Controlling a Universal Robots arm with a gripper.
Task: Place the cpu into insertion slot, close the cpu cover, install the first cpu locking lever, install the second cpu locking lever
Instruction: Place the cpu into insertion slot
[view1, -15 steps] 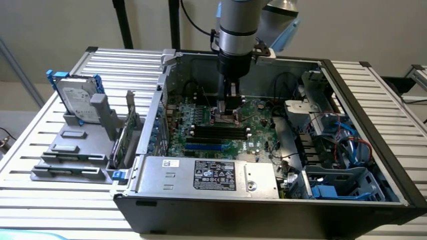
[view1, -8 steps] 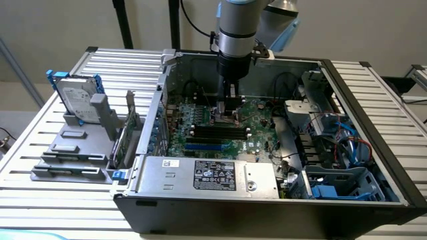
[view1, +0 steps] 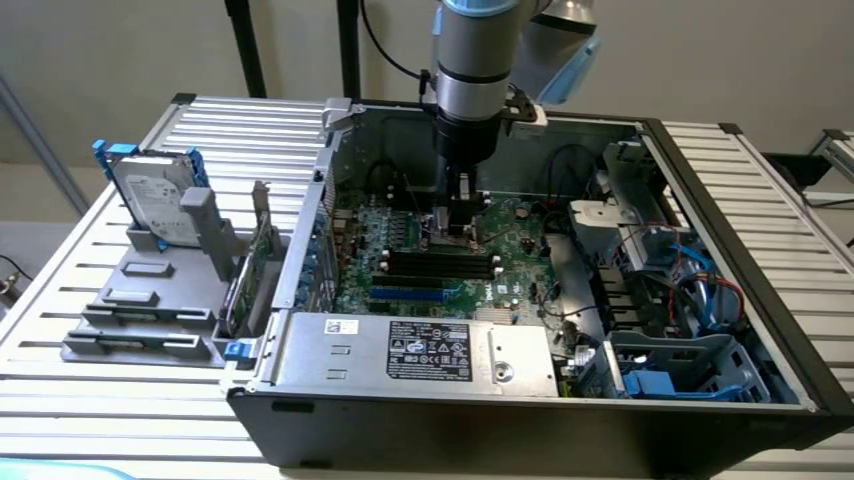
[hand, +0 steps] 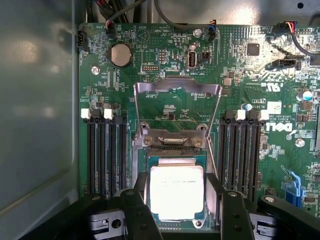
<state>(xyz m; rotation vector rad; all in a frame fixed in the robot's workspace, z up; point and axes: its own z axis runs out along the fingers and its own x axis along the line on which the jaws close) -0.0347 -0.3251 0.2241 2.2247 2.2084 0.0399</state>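
Observation:
The cpu is held shiny silver face up just above the insertion slot, a square socket with a silvery rim on the green board. The cpu cover, a thin silvery frame with a window, stands swung back off the socket on its hinge. Thin wire levers run along both sides of it. My gripper hovers low over the socket, holding the cpu between its two black fingers. In the exterior view the gripper reaches straight down into the open computer case.
Black memory slots flank the socket on both sides. A grey labelled power supply box sits at the case's front. Cables and a blue drive cage fill the exterior view's right. A hard drive stands on a grey rack outside.

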